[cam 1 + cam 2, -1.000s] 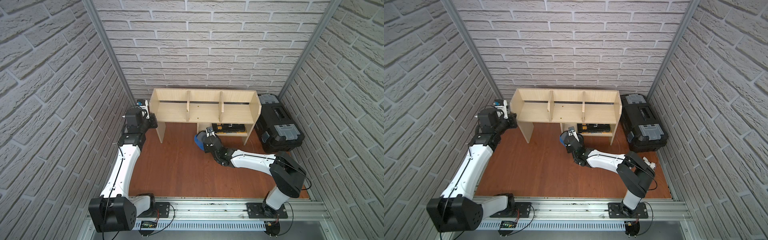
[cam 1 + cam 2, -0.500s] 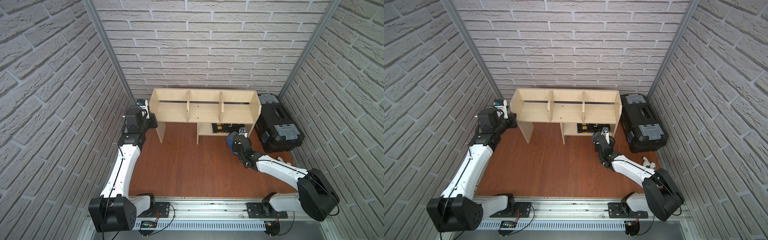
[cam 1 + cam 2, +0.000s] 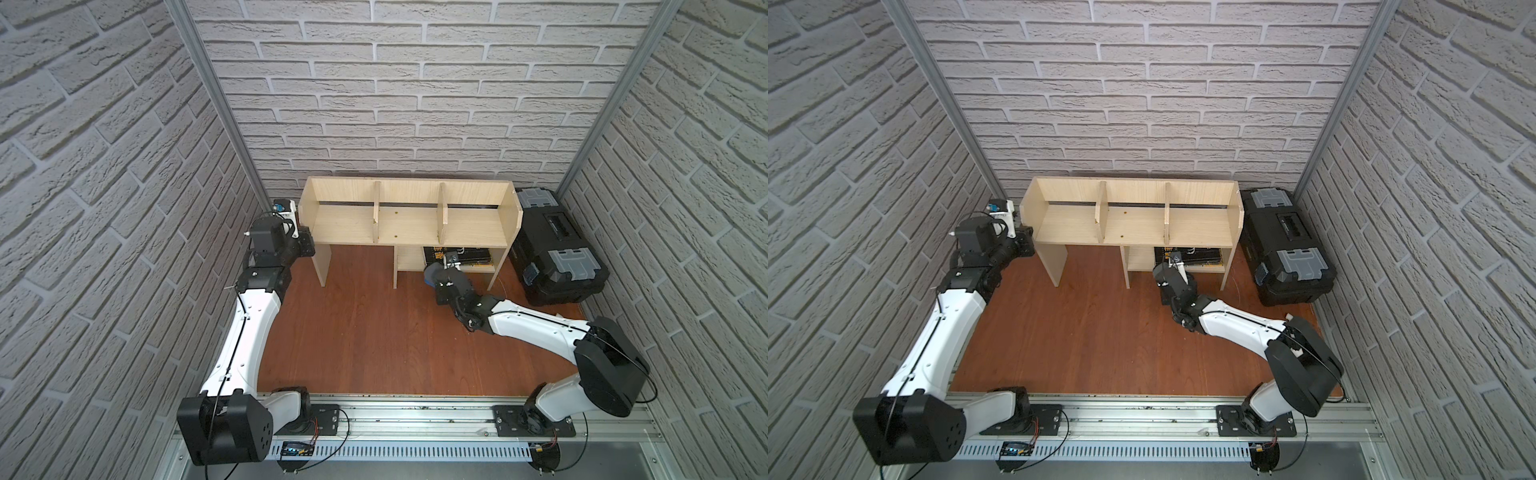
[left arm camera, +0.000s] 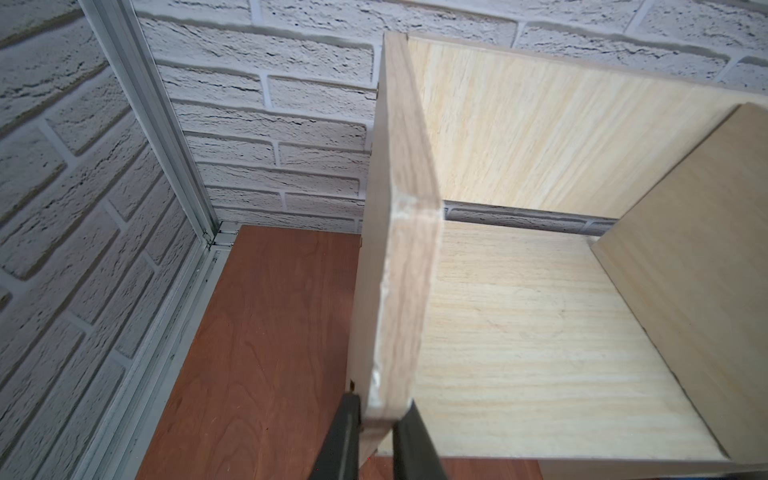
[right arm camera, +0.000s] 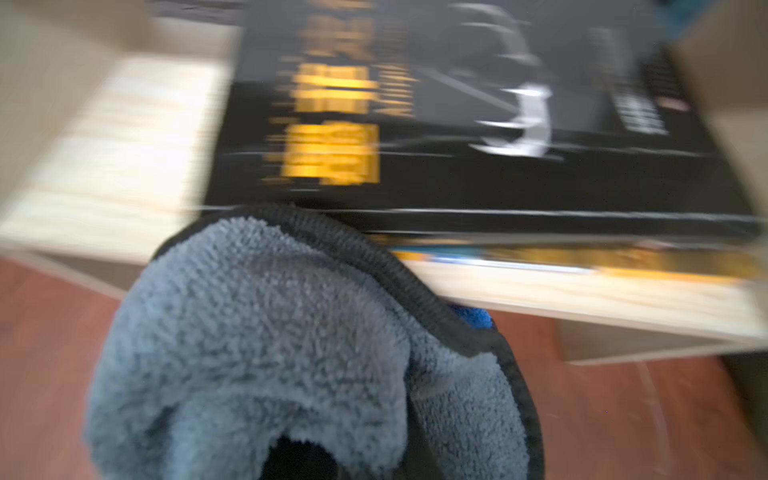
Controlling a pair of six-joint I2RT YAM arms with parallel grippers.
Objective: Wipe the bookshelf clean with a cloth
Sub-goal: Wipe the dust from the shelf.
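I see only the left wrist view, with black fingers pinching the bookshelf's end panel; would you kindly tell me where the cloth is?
Observer: The right gripper holds the cloth bunched, just in front of the bookshelf's lower shelf.
Operator: Is anything on that shelf?
Observer: Yes, a flat black package with yellow print lies there.
Operator: And beside the bookshelf?
Observer: A black toolbox stands at its right end.

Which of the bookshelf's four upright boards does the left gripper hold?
The left end board: the left gripper is shut on its front edge. Both dividers and the right end board by the toolbox stand free.
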